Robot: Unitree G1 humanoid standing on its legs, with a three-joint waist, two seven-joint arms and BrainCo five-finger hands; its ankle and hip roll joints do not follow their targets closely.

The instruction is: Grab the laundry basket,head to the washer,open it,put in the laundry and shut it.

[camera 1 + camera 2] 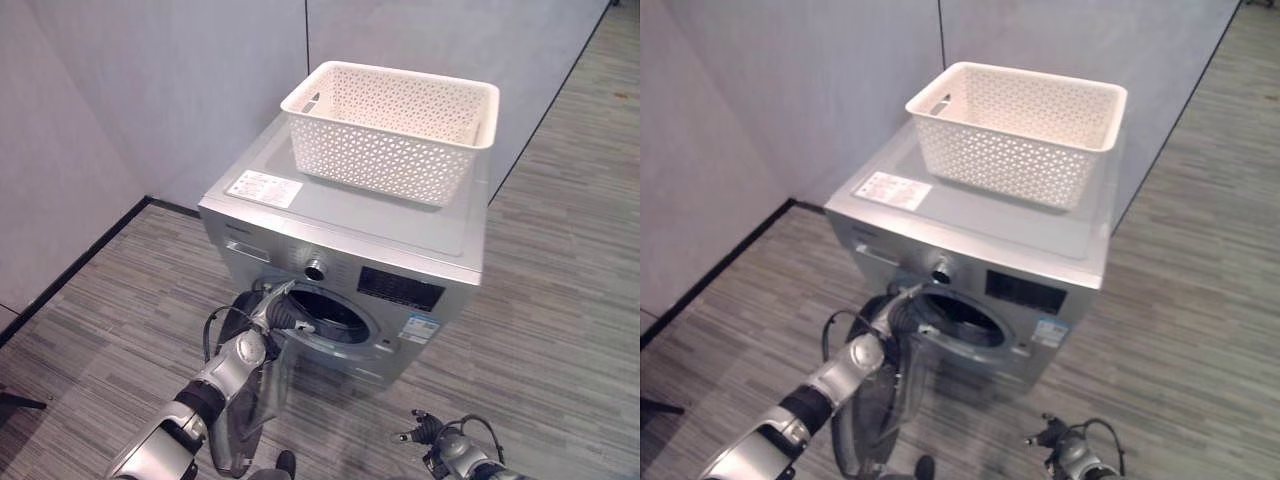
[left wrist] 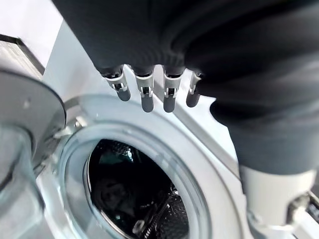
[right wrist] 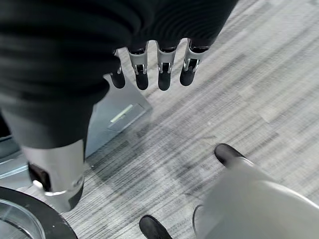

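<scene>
Two hands are at work low in front of the silver front-loading washer [image 1: 345, 265]. The left hand [image 1: 262, 318] is raised to the edge of the open washer door [image 1: 262, 395], which hangs swung out beside and below that hand; from the head views I cannot tell whether the fingers actually touch the door. In its own wrist view the left hand's fingers [image 2: 146, 94] hang nearly straight in a row, relaxed and holding nothing, with the round door opening just past their tips and the dark drum [image 2: 132, 196] beyond, something dark lying inside it (too dim to name). The glass of the door shows at the edge of that view.

The right hand [image 1: 432, 437] sits low, well apart from the washer, over the striped grey floor [image 1: 560, 300]. Its wrist view shows fingers [image 3: 163, 74] straight and loose, empty, with bare floor and a corner of the washer's base past them.

The white lattice laundry basket [image 1: 395, 128] stands on top of the washer, well above and beyond both hands, untouched, and looks empty. Beside it on the lid lies a white label [image 1: 264, 188], and a small sticker [image 1: 421, 328] sits by the door opening; the print on both is too small to read.
</scene>
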